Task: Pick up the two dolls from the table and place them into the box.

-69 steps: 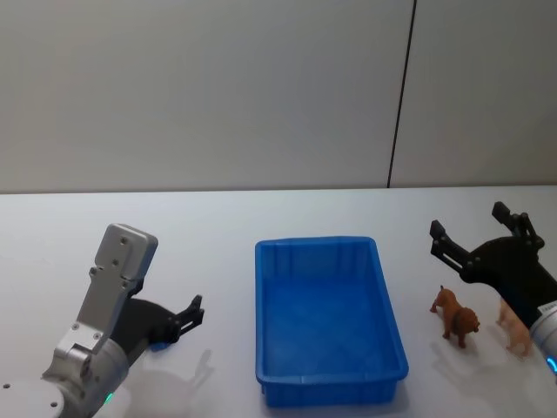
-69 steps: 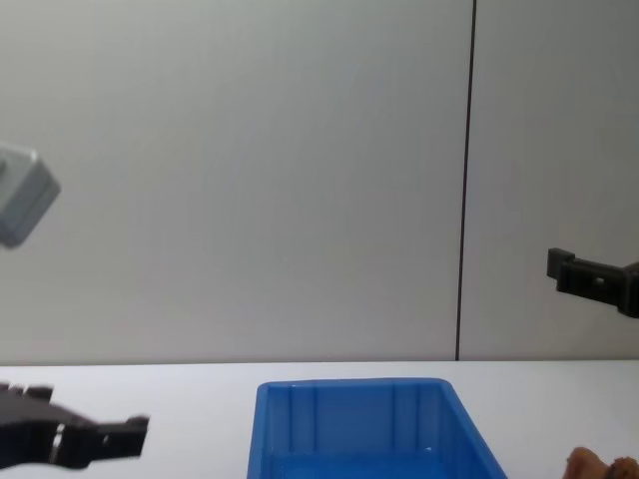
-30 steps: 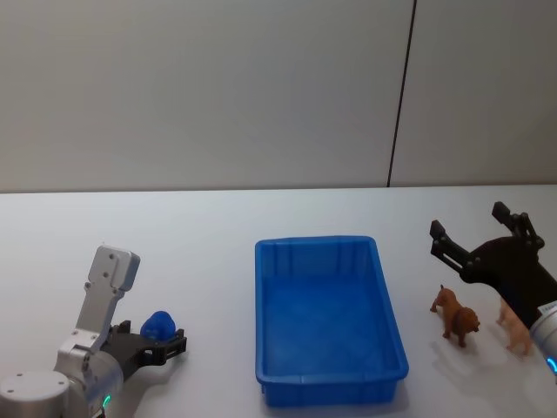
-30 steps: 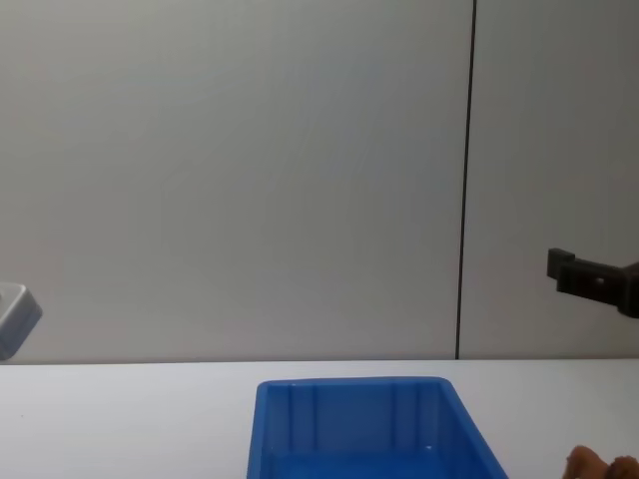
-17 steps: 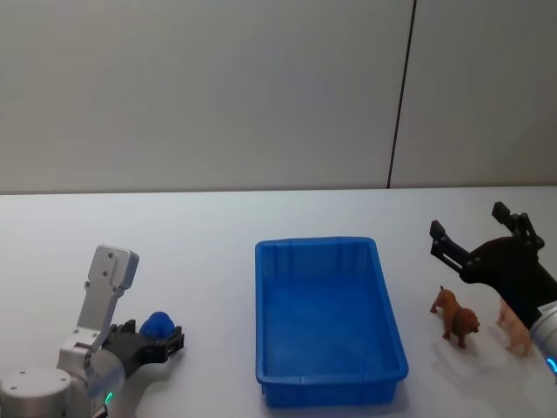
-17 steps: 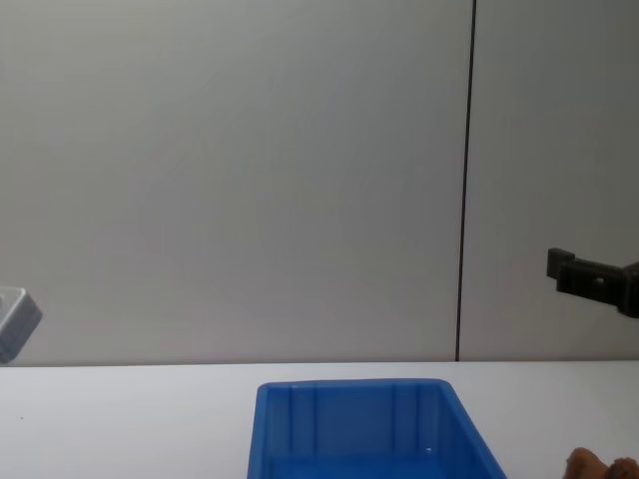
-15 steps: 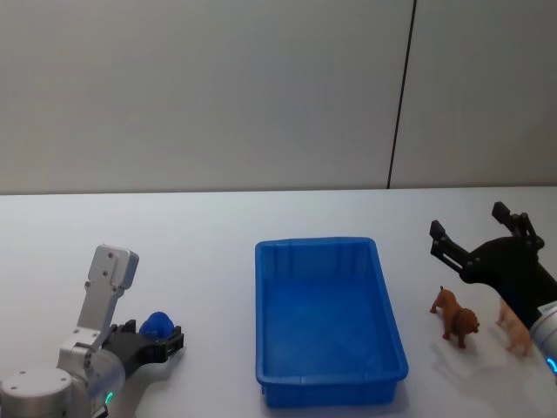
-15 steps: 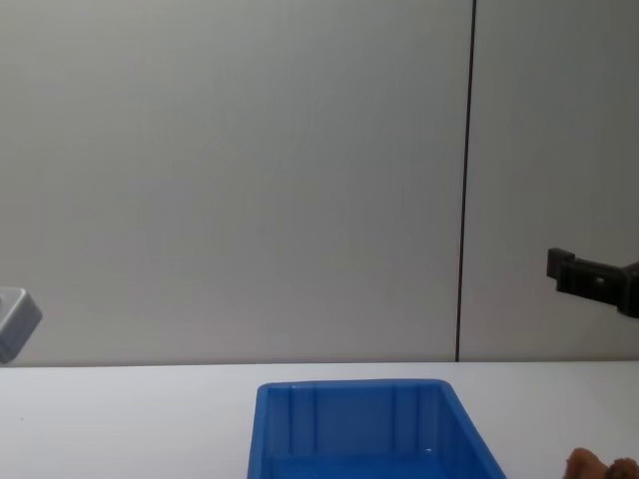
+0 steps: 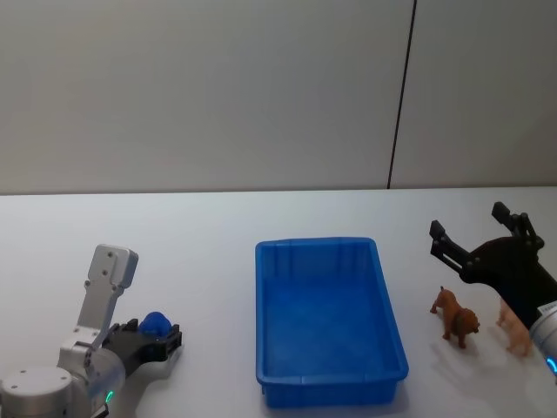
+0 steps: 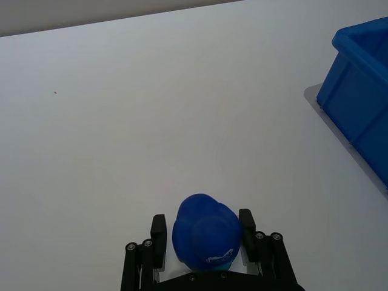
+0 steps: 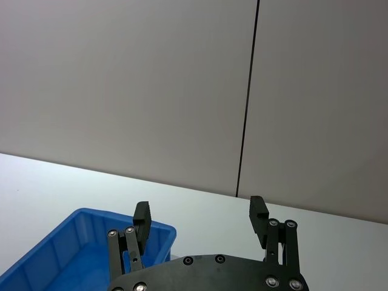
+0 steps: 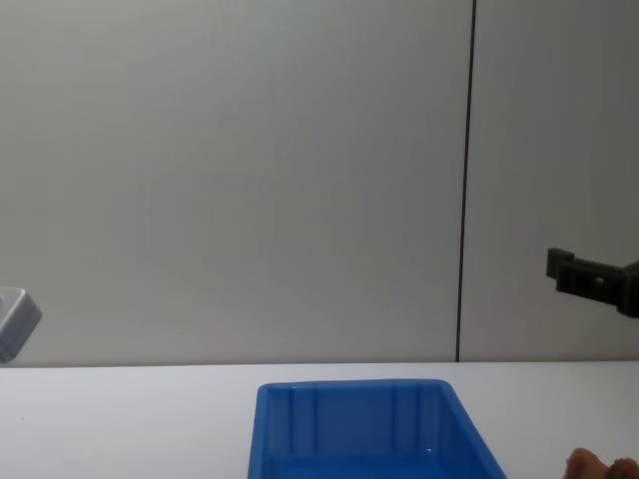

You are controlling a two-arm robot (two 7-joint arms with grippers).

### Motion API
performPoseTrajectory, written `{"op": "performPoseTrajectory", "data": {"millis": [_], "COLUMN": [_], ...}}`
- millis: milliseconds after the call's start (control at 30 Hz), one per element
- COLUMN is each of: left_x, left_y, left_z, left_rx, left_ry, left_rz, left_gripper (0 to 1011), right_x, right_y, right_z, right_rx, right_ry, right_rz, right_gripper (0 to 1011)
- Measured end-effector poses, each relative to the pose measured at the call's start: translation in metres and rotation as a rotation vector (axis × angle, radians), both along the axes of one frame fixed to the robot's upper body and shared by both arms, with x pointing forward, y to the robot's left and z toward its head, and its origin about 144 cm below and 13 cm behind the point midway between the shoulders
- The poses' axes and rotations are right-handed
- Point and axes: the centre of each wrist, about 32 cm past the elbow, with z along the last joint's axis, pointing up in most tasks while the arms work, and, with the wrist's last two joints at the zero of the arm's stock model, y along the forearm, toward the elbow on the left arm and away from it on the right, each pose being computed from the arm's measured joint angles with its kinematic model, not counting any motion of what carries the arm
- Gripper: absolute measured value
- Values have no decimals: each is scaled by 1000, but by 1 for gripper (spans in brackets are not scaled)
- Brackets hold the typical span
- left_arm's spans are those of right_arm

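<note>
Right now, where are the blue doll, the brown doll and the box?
blue doll (image 10: 206,237), left wrist view, its round top.
brown doll (image 9: 454,318), head view, its body.
box (image 9: 331,379), head view, its near rim.

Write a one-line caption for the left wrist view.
The left gripper, fingers on both sides of the blue doll on the white table, with the blue box nearby.

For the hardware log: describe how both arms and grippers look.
The left gripper and right gripper are black, each with two flat-tipped fingers on linkages studded with silver screws. The left arm has a pale grey boxy link above a rounded silver joint with a small green light; the right arm has a silver-grey wrist with a blue light.
</note>
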Motion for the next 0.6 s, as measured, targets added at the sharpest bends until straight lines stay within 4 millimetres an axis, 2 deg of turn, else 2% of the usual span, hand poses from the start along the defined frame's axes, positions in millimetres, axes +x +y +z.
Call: {"op": "performPoseTrajectory", "data": {"millis": [367, 600], "left_x": [1, 1], "left_y": [-1, -1], "left_z": [4, 6], "left_rx": [2, 3], "left_ry": [3, 4], "left_rz": [-8, -11], "left_gripper": [685, 597], "right_x": [0, 0], "right_y": [0, 0], "right_z": [0, 0], "right_rx": [0, 0], "right_ry": [0, 0], "right_rz": [0, 0], "right_gripper": [1001, 1001]}}
